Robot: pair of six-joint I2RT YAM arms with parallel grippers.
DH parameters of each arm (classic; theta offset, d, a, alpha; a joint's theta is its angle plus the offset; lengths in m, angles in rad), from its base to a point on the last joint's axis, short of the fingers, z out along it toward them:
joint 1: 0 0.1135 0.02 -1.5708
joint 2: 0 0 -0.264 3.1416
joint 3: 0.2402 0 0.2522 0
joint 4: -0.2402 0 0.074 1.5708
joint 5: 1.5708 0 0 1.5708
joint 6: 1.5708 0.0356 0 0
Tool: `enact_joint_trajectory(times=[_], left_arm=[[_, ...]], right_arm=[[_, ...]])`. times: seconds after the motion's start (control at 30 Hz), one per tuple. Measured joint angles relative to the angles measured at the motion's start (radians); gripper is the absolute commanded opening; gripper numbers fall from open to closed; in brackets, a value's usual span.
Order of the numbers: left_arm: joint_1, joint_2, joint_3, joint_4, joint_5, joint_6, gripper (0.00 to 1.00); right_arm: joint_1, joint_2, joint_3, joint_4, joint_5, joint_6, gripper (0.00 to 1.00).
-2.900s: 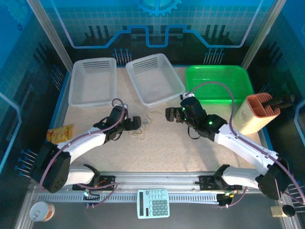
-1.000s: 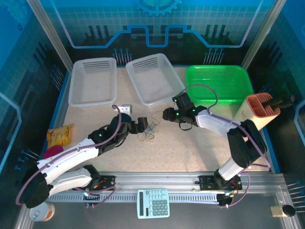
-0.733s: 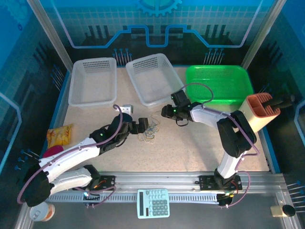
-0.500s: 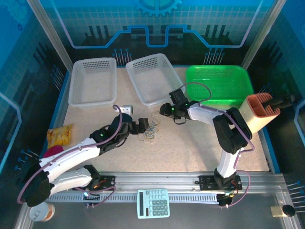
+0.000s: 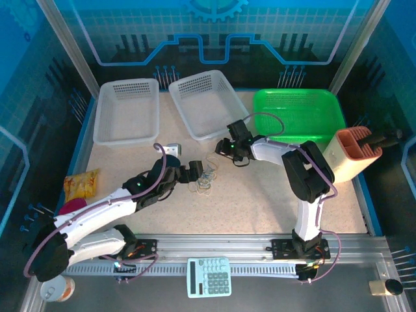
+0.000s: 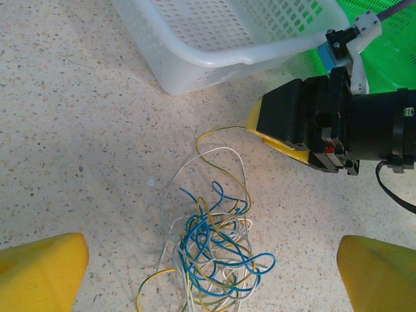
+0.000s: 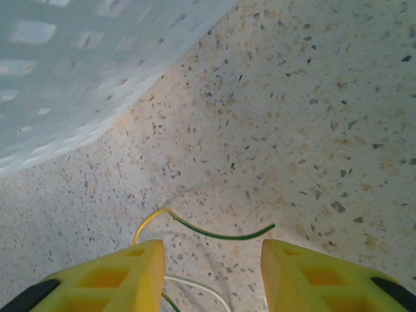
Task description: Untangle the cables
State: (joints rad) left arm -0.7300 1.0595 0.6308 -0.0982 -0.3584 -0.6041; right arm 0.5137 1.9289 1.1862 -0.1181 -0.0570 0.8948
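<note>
- Near the middle of the speckled tabletop (image 5: 260,195), the cables (image 5: 205,177) lie in one loose tangle, just in front of the near corner of the tilted white basket (image 5: 214,135).
- From the left wrist, the tangle (image 6: 218,250) shows blue, white and yellow-green strands looped through one another. A white loop and a yellow-green loop reach out of it toward the basket.
- The left gripper (image 5: 192,170) sits right at the left side of the tangle. Its jaws stand wide apart, one yellow finger (image 6: 39,270) on either side of the pile, and they clamp nothing.
- The right gripper (image 5: 223,147) is low over the table between the tangle and the basket's corner, facing the left gripper across the cables.
- In its own wrist view, the right gripper (image 7: 211,260) has its jaws partly apart. A yellow-green strand (image 7: 201,231) lies curved on the table just ahead of the gap, and a white strand (image 7: 195,286) runs between the fingers. Neither strand is pinched.
- The basket's perforated wall (image 7: 65,84) is close above the right gripper's fingers.
- A second white basket (image 5: 104,140) stands at the far left and a green basket (image 5: 257,97) at the far right.
- A yellow snack packet (image 5: 81,182) lies by the left edge, well apart from the cables.
- A tan holder (image 5: 348,156) stands by the right edge.
- A pale calculator (image 5: 209,276) rests on the rail between the arm bases.
</note>
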Motion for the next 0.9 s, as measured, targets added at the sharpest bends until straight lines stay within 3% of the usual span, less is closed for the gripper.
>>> enact_joint_trajectory(times=[0.1, 0.2, 0.27, 0.3, 0.47, 0.77, 0.8, 0.87, 0.9], left_arm=[[0.000, 0.000, 0.000, 0.002, 0.000, 0.000, 0.99], [0.000, 0.000, 0.000, 0.005, 0.000, -0.001, 0.99], [0.000, 0.000, 0.000, 0.006, 0.000, -0.001, 0.99], [0.000, 0.000, 0.000, 0.006, 0.000, -0.001, 0.99], [0.000, 0.000, 0.000, 0.006, 0.000, -0.001, 0.99], [0.000, -0.001, 0.000, 0.006, -0.001, 0.000, 0.99], [0.000, -0.001, 0.000, 0.006, -0.001, 0.000, 0.99], [0.000, 0.000, 0.000, 0.006, -0.002, 0.000, 0.99], [0.000, 0.002, 0.000, 0.006, -0.003, 0.002, 0.99]], right_arm=[[0.000, 0.015, 0.005, 0.003, -0.001, 0.010, 0.34], [-0.002, 0.020, 0.004, 0.011, -0.004, 0.025, 0.18], [-0.004, 0.018, -0.008, 0.032, -0.004, 0.026, 0.02], [-0.005, 0.013, -0.022, 0.045, -0.003, 0.027, 0.00], [-0.005, -0.070, -0.124, 0.065, -0.002, 0.028, 0.00], [-0.003, -0.385, -0.172, 0.032, 0.052, -0.062, 0.00], [-0.003, -0.402, -0.166, 0.025, 0.057, -0.074, 0.04], [-0.002, -0.408, -0.150, 0.006, 0.068, -0.093, 0.28], [-0.002, -0.402, -0.143, -0.002, 0.069, -0.103, 0.36]])
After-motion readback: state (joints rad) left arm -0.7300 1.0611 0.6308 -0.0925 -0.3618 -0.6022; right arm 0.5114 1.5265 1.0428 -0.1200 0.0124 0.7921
